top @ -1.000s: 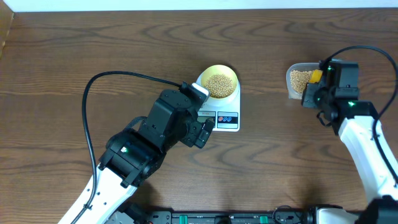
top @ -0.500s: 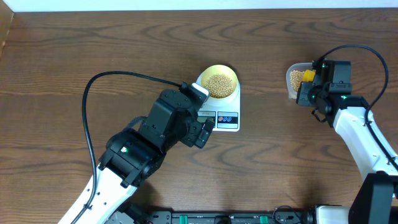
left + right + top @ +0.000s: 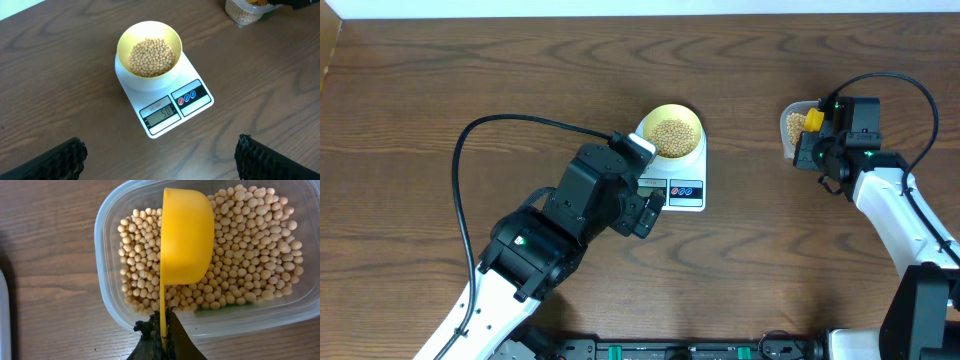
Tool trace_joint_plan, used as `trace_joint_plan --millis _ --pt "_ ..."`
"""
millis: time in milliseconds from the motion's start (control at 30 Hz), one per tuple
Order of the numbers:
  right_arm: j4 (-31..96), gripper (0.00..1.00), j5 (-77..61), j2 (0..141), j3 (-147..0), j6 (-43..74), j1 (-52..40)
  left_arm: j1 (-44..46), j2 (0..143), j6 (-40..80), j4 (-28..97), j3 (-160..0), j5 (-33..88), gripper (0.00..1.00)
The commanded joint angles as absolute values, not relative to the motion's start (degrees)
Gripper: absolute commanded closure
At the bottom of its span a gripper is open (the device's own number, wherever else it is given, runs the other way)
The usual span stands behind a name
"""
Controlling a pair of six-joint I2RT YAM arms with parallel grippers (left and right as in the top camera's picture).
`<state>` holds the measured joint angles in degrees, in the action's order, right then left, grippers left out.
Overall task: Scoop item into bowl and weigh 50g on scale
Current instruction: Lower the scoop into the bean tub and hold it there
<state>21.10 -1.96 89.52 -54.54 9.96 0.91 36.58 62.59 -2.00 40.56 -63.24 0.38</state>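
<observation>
The pale-yellow bowl [image 3: 123, 50] holds a heap of tan beans [image 3: 152, 56] and stands on the white scale [image 3: 189, 75], whose display reads 50. From above, the bowl [image 3: 688, 115] sits on the far end of the scale [image 3: 695, 165]. My left gripper [image 3: 160, 152] hovers open just in front of the scale, nothing between its fingers. My right gripper [image 3: 164, 327] is shut on the thin handle of a yellow scoop [image 3: 186, 235]. The scoop hangs over more beans [image 3: 250, 245] in a clear tub [image 3: 106, 255].
The clear tub [image 3: 788, 130] stands at the right of the brown wooden table, well apart from the scale. A black cable [image 3: 470, 150] loops from my left arm over the table's left half. The table's far edge runs along the top.
My right arm has shifted a little left and down, bringing the scoop further over the tub. The left arm, bowl and scale have not moved.
</observation>
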Motion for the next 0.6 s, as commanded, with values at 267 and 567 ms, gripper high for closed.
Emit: trace_joint_plan --millis 267,567 --pt "18.4 0.99 -3.9 86.5 -54.5 13.7 1.2 36.3 62.8 -3.0 40.7 -63.2 0.9 0.03" --pt "19.6 0.99 -9.1 82.5 -54.5 13.1 4.3 36.3 62.8 -3.0 40.7 -63.2 0.9 0.03"
